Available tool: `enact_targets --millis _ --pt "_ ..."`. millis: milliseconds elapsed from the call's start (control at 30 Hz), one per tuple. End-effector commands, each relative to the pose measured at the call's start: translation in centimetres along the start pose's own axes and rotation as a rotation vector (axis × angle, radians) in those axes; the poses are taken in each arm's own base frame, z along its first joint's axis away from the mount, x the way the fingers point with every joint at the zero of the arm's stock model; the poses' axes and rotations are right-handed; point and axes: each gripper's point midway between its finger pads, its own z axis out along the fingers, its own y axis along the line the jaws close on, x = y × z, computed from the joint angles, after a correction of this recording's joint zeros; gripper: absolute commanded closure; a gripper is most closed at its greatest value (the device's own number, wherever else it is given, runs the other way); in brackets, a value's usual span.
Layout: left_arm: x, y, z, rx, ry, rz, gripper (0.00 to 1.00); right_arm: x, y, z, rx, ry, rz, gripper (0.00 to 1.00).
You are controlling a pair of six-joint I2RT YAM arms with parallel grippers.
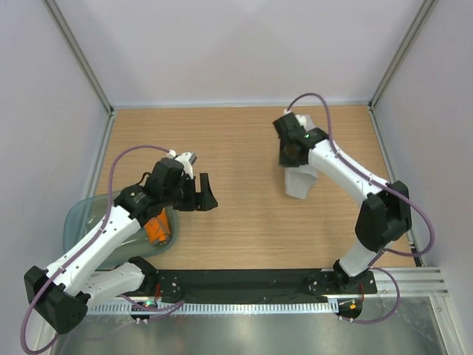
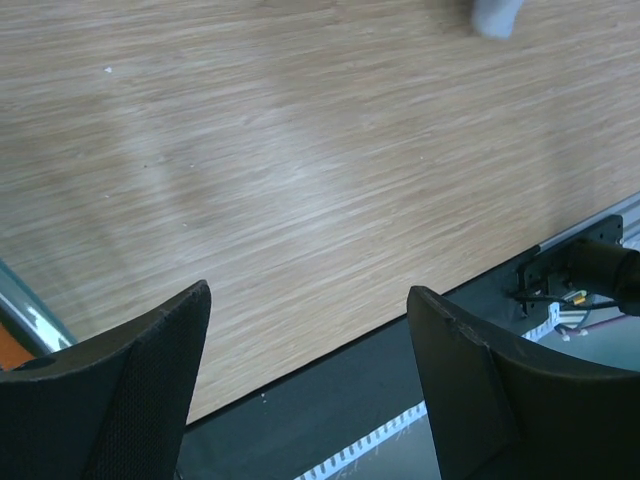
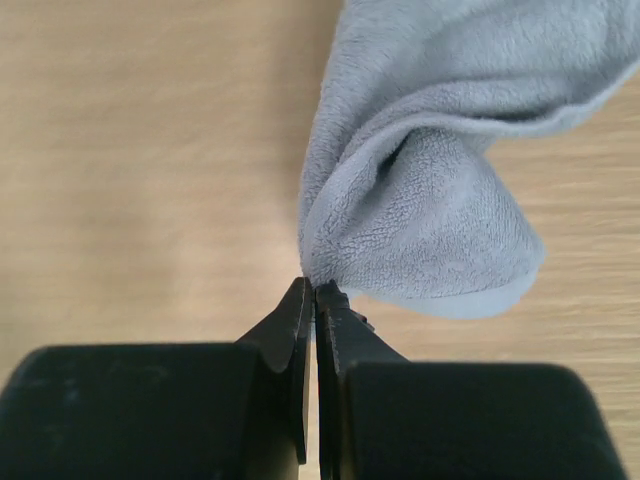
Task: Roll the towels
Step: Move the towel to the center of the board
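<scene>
A: Where is the grey towel (image 3: 430, 200)?
B: On the right of the tabletop (image 1: 236, 140), bunched up. The right hand (image 3: 313, 290) is pinched tight on its edge.
A: And the left hand (image 2: 308, 295)?
B: It stands wide and holds nothing, above bare wood.
A: The orange towel (image 1: 157, 228)?
B: By the near left edge. It seems to lie in the tub (image 1: 77, 218), partly under the left arm.

- The grey towel (image 3: 440, 200) reads to me as thick fleecy cloth, matt and nappy.
- My bench (image 1: 244, 148) shows smooth wood grain with a dull sheen.
- My left fingers (image 2: 130, 400) are black, matt and finely pebbled.
- The tub (image 1: 75, 216) is translucent teal plastic, glossy.
</scene>
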Motion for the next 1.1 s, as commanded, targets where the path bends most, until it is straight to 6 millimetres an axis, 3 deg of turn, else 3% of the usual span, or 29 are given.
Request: enact_targets --millis 0,33,100,133,200,233,333,433,467,533,567,700,867,1067 --pt "-2.1 0.2 -1.3 -0.044 -0.072 -0.005 0.2 6.4 5.2 -5.8 -0.169 0.034 -0.104 0.99" --pt "-2.3 0.3 -1.5 -0.055 -0.077 -0.005 0.2 7.2 5.8 -7.7 -0.218 0.015 -0.109 0.99" --pt "-3.1 0.4 -1.5 -0.072 -0.082 -0.006 0.19 12.3 7.5 -9.8 -0.281 0.06 -0.161 0.99" --pt "-3.8 0.1 -1.7 -0.069 -0.097 -0.008 0.18 15.0 7.3 -10.1 -0.292 0.099 -0.188 0.99" --pt "-4.4 0.2 -1.5 -0.088 -0.095 -0.013 0.18 17.6 7.0 -12.1 -0.328 0.116 -0.157 0.99" --pt "-4.9 0.2 -1.0 -0.098 -0.088 -0.012 0.18 20.8 7.0 -12.7 -0.352 0.16 -0.212 0.99" --pt "-5.7 0.7 0.6 -0.131 -0.069 -0.02 0.18 24.5 6.0 -14.5 -0.381 0.2 -0.228 0.99" --pt "-5.8 0.4 2.5 -0.118 -0.028 -0.027 0.19 25.8 4.9 -16.5 -0.402 0.206 -0.235 0.99" --pt "-5.1 0.6 4.2 -0.12 0.032 -0.031 0.2 25.8 4.3 -16.9 -0.401 0.204 -0.234 0.99" --pt "-4.9 -0.3 5.8 -0.07 0.08 -0.041 0.22 25.8 3.7 -16.9 -0.385 0.203 -0.233 0.99" --pt "-4.0 0.2 7.8 -0.085 0.137 -0.056 0.24 25.7 3.4 -16.9 -0.374 0.198 -0.236 0.99" --pt "-3.2 1.8 11.3 -0.161 0.204 -0.073 0.29 25.5 3.1 -16.4 -0.338 0.185 -0.26 0.99" --pt "-4.4 5.2 12.3 -0.355 0.161 -0.058 0.31 25.8 3.8 -15.8 -0.32 0.192 -0.288 0.99" --pt "-3.9 6.5 14.6 -0.388 0.192 -0.05 0.35 26.5 4.6 -15.2 -0.344 0.202 -0.296 0.99"
